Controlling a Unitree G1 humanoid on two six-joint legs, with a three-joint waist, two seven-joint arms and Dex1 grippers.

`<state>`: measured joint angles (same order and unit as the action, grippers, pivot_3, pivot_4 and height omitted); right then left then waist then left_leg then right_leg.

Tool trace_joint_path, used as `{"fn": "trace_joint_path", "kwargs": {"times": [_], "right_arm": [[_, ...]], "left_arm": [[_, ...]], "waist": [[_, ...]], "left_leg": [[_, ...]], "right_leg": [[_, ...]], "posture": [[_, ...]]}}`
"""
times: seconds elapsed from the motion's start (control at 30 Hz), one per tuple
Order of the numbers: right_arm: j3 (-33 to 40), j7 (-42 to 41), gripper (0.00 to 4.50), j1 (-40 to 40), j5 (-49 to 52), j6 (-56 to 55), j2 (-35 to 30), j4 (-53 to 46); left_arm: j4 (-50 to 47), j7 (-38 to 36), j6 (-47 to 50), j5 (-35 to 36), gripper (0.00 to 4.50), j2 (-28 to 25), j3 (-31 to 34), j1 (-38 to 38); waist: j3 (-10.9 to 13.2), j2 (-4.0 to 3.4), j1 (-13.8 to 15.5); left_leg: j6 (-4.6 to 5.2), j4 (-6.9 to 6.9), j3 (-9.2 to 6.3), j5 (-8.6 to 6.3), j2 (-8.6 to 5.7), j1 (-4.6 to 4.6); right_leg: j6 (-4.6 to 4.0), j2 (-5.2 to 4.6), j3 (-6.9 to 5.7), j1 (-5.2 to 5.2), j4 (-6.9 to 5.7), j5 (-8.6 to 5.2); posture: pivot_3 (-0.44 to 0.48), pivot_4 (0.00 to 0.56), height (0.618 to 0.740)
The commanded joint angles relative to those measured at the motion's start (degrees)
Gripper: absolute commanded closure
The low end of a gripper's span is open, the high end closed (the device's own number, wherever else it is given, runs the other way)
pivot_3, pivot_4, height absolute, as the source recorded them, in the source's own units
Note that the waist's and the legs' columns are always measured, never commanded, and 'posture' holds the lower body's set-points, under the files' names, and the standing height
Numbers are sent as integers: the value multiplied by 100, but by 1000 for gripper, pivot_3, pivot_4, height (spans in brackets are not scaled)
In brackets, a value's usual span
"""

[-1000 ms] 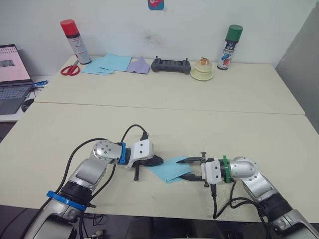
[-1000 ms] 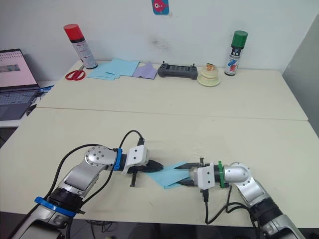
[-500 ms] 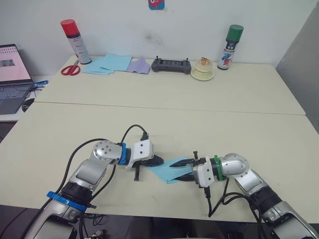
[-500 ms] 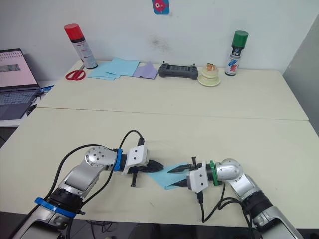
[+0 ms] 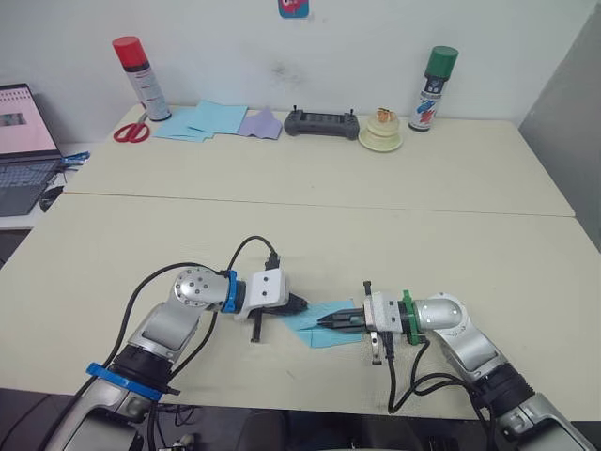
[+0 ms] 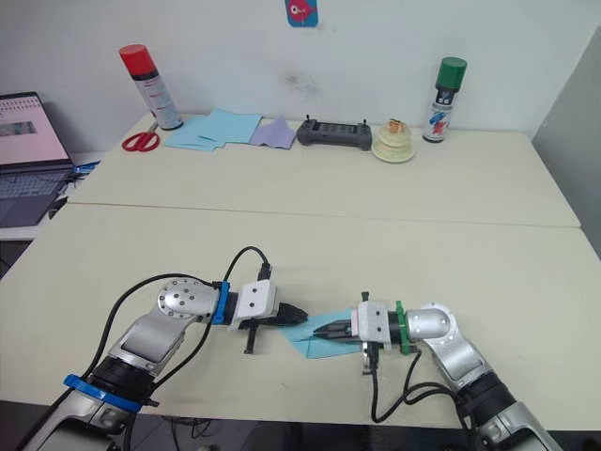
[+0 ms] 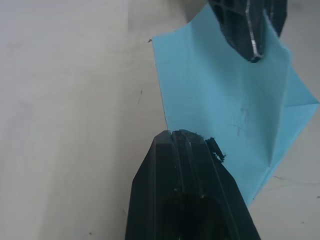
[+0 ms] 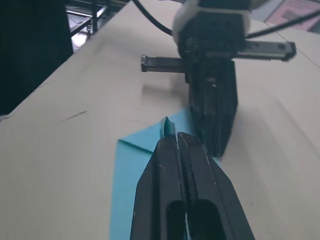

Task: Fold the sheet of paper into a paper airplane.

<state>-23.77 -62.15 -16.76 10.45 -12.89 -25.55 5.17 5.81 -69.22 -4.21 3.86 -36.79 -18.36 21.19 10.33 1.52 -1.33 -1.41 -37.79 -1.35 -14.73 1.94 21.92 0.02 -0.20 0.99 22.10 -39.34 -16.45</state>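
A crease is being pressed into the sheet of paper (image 5: 319, 322) by both closed claws (left claw (image 5: 297, 303), right claw (image 5: 329, 321)); a further fold seems needed.

Bright, even indoor light; soft shadows under arms. Head views sharp. Wrist views: near black fingers (image 8: 187, 195) blurred, 6 o'clock.

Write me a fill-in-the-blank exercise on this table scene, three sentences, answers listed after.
1. The spray can beside the scissors has a ____ cap.
2. The light blue sheet of paper lies on the table between the left end effector and the ____ end effector.
3. The black controller sits between the lavender sheet and the ____ roll.

Missing words: red; right; tape
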Motion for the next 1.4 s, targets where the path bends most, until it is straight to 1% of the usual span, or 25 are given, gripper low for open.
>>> {"fn": "trace_joint_path", "kwargs": {"times": [0.03,0.23,0.47,0.57,0.73,1.0,1.07,1.1,1.13,1.2,1.4], "right_arm": [[182,222,4467,-41,137,643,98,-325],[233,404,4467,-116,42,1483,185,-528],[285,514,4467,-152,-43,1808,247,-510],[310,413,4467,-190,3,1793,223,-556],[108,-337,4467,-202,125,1619,-84,-969],[-20,-285,4467,-135,-242,998,-24,-631],[-25,-294,4097,-92,-284,851,-17,-566],[-20,-291,3832,-71,-283,834,-14,-549],[-29,-295,3547,-42,-294,804,-18,-550],[-51,-317,2801,0,-320,726,-27,-556],[-96,-282,2801,-13,-477,341,20,-441]], "left_arm": [[264,-163,-439,-224,4500,-40,-215,-44],[487,-229,-819,-306,4500,-50,-258,-40],[546,-223,-895,-279,4500,-25,-237,-32],[533,-224,-882,-256,4500,-28,-219,-42],[533,-238,-889,-227,4500,-28,-200,-38],[563,-251,-888,-216,4500,-4,-175,24],[562,-249,-885,-215,4500,-8,-168,26],[562,-248,-884,-215,4500,-10,-165,27],[553,-248,-882,-212,4500,-20,-158,23],[543,-249,-879,-211,4500,-33,-150,18],[536,-239,-874,-211,4500,-38,-136,22]], "waist": [[0,0,0],[-1,-1,-5],[-1,-1,-18],[-1,-1,-19],[0,-2,-19],[0,-2,-19],[0,-2,-19],[0,-2,-19],[0,-2,-19],[0,-2,-18],[0,-2,-18]], "left_leg": [[0,0,0,0,-1,0],[0,3,0,0,-6,0],[0,3,0,0,-10,0],[0,4,0,-1,-11,0],[0,4,0,-1,-12,2],[1,13,2,-2,-13,8],[1,13,1,-2,-13,8],[1,13,1,-2,-13,8],[1,13,1,-1,-13,8],[1,15,1,-2,-13,8],[1,17,2,-2,-13,7]], "right_leg": [[3,0,-1,0,0,-2],[17,2,-1,1,2,-10],[18,4,-1,2,2,-11],[18,5,-2,2,2,-11],[19,9,-2,2,7,-10],[24,14,-3,2,28,-8],[24,14,-3,2,28,-8],[24,14,-3,2,28,-8],[23,14,-3,2,28,-8],[23,13,-2,2,28,-8],[23,14,-3,2,28,-8]], "posture": [[0,150,740],[0,150,740],[0,150,740],[0,150,740],[0,150,740],[0,150,740],[0,150,740],[0,150,740],[0,150,740],[0,150,740],[0,150,740]]}}
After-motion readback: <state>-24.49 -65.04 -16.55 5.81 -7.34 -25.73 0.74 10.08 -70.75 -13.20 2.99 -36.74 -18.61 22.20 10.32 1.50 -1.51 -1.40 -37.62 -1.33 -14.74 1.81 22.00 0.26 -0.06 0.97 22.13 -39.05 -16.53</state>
